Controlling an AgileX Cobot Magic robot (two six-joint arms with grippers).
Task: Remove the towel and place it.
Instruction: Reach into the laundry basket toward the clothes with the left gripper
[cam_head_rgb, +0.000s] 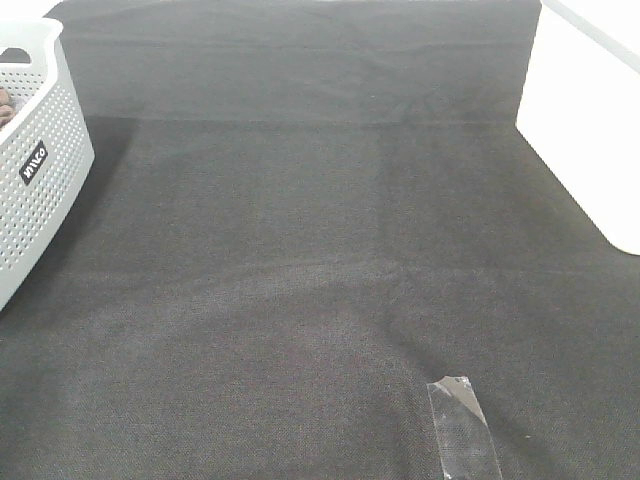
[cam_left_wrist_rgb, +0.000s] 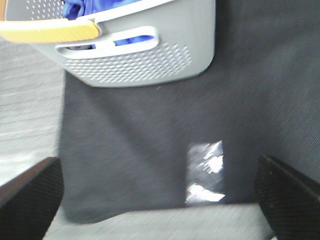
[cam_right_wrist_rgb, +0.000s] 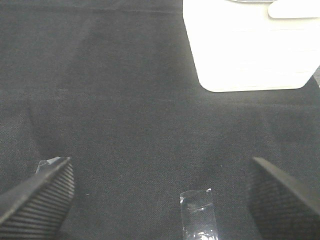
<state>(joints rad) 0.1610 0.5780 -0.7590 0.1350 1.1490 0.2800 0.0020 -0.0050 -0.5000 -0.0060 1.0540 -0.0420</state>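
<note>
Dark cloth (cam_head_rgb: 320, 250) covers the whole work surface in the high view. It has one crease running 9-to-3 across the far third, and its far edge is at 12 with white beyond it. The centre is bare, with open room from 12 through 6.

White bin (cam_head_rgb: 585, 130) sits at 2 to 3, cut off by the frame, its rounded corner pointing in toward centre.

Perforated basket (cam_head_rgb: 40, 200) is at 9 to 10, also cut off by the frame, with its wall leaning outward over the cloth.

Towel (cam_head_rgb: 4, 106): only a brown sliver shows, inside the basket just under the rim. I can't tell how it lies. The left wrist view shows blue fabric (cam_left_wrist_rgb: 80, 7) in the basket and through the handle slot, plus an orange bar (cam_left_wrist_rgb: 50, 31) at the rim. I can't tell whether that fabric is the towel.

Left gripper (cam_left_wrist_rgb: 157, 175) has its jaws spread wide and nothing between them. It is over the cloth near the basket wall, and the cloth edge with pale bare table (cam_left_wrist_rgb: 25, 100) is just beside it.

Right gripper (cam_right_wrist_rgb: 160, 170) has its jaws spread wide, holds nothing, and is over open cloth with the white bin ahead of it.

Neither arm shows in the high view.

Tape strip (cam_head_rgb: 463, 425) lies flat on the cloth at 5. A smaller tape scrap (cam_right_wrist_rgb: 52, 162) lies by one right finger.
</note>
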